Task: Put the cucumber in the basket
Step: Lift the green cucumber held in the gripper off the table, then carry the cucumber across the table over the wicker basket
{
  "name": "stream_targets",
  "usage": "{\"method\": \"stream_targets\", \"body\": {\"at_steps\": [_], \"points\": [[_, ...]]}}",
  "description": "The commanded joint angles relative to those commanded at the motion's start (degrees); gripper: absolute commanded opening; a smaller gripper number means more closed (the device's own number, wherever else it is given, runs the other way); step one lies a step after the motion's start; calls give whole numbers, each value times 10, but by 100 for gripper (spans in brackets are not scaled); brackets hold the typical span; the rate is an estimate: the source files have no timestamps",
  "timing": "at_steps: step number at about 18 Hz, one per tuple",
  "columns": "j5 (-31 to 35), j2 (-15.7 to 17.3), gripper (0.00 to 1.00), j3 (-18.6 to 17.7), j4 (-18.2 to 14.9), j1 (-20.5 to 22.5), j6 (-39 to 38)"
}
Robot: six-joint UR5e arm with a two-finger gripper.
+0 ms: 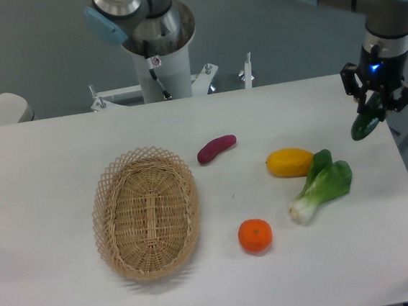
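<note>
The dark green cucumber hangs tilted in the air near the table's right edge, held at its upper end. My gripper is shut on it, well above the tabletop. The tan wicker basket lies far to the left on the table and holds nothing. The whole width of the produce lies between the gripper and the basket.
A purple-red sweet potato lies just right of the basket's far end. A yellow fruit, a bok choy and an orange sit between cucumber and basket. The robot base stands behind the table.
</note>
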Motion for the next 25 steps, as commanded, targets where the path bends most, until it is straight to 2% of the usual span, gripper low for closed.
{"method": "stream_targets", "body": {"at_steps": [8,11,14,17,21,23,25], "points": [[1,-4,7,-13,6,-3,-1],[0,-8,7,-11,7,-11,-33],[1,-9,7,-10,22,-48,-92],[4,-8,7,-17,40,-104,-182],[6,1,7,-20,40,-174,-281],[4,22,7,-41,40,-205,-330],[-1,53,7,-83,41,-231,-363]]}}
